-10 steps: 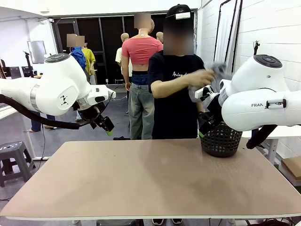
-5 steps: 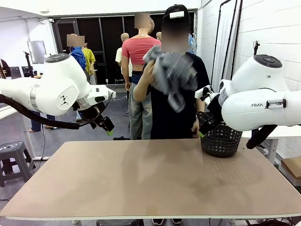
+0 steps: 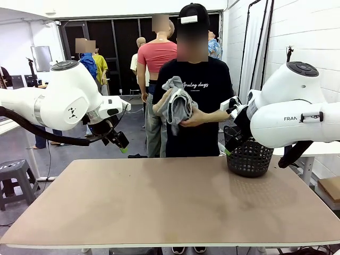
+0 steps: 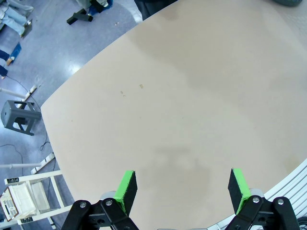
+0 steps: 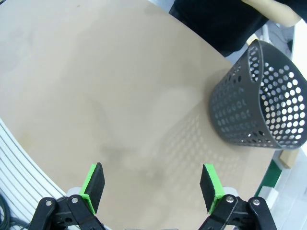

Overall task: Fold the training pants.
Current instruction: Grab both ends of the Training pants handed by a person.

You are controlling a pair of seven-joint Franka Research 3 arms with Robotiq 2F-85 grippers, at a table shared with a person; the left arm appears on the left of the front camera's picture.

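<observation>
The person at the far side of the table holds the training pants point(image 3: 175, 105), a bunched light grey bundle, in both hands at chest height. My left gripper point(image 3: 121, 143) hangs above the table's far left, well left of the pants, and my right gripper point(image 3: 229, 147) hovers at the far right beside the basket. In the left wrist view the left gripper point(image 4: 182, 189) is open over bare tabletop, nothing between its green pads. The right gripper point(image 5: 152, 186) is likewise open over bare tabletop in its wrist view.
A dark perforated basket point(image 3: 249, 158) stands at the table's far right, seen also as the basket point(image 5: 261, 103) in the right wrist view. The brown table point(image 3: 170, 207) spreads wide in front. A grey stool point(image 3: 13, 178) stands on the floor at left.
The person lifted the grey pants from the basket side up to head height, then lowered them to the chest and gathered them in both hands. Neither arm has moved.
</observation>
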